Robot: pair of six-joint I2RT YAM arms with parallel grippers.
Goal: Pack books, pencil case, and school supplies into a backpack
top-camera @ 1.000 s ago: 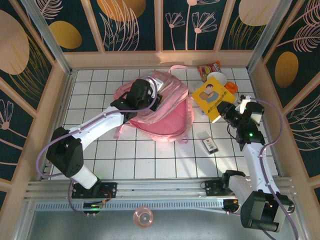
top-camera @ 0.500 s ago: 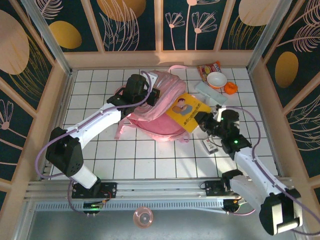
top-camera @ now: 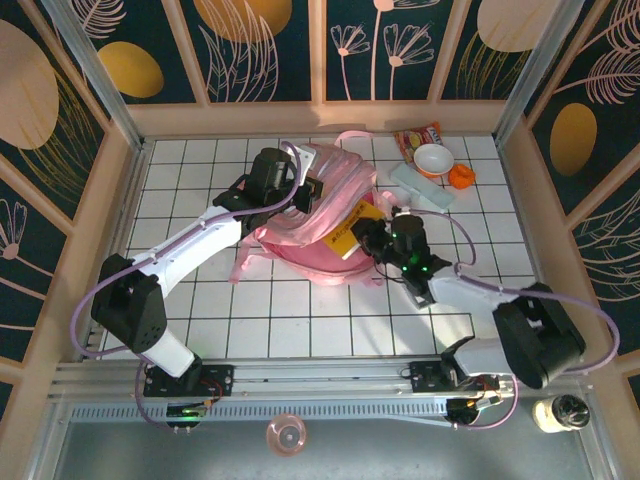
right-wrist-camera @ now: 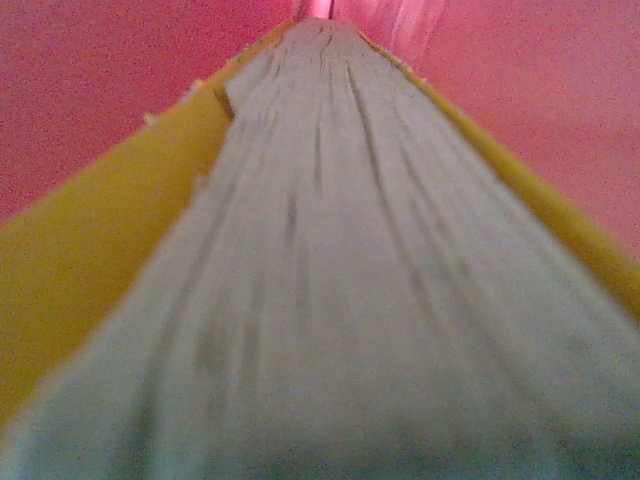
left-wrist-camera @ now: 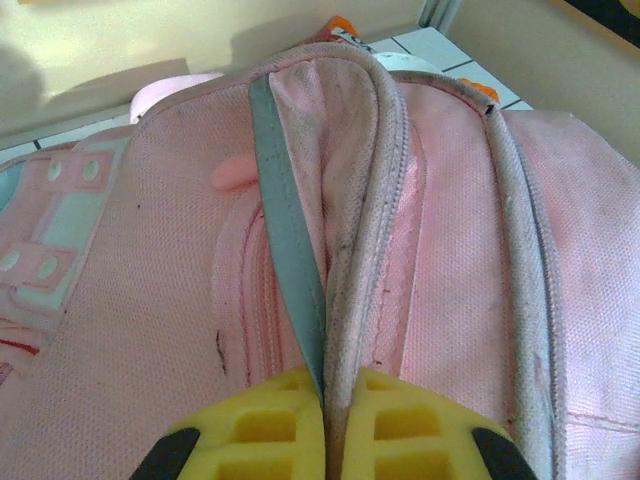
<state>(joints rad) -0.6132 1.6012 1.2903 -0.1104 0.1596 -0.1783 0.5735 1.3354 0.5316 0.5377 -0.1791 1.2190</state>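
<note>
Has the pink backpack point(top-camera: 330, 205) slumped near the middle of the white-tiled surface point(top-camera: 200, 160), mouth turned toward the right arm; pinches a raised fold of the mouth's rim in the left claw point(top-camera: 298, 192), closed tight on the fabric and holding that edge up off the rest of the bag; seen from the left wrist, presses two yellow fingers point(left-wrist-camera: 255, 430) together at the bottom of the view, with a grey strip point(left-wrist-camera: 285, 230) of binding and a stitched zip seam running up from between them over woven pink cloth.

Grips the thin yellow booklet point(top-camera: 347, 232) in the right claw point(top-camera: 368, 238), closed on its near end; holds it tilted at the backpack's right side, far end tucked under the lifted pink fabric and hidden, near part with dark lettering outside the mouth; seen from the right wrist, looks straight down the pale, blurred page edge, yellow cover on either side, pink cloth all round.

Leaves the pale mint pencil case point(top-camera: 421, 187) flat on the surface, near the backpack's far right and apart from it; past that, by the back wall, a white bowl point(top-camera: 433, 158), a small orange object point(top-camera: 460, 177) just beside it, and a red-orange snack packet point(top-camera: 417, 134) at the bowl's far side.
</note>
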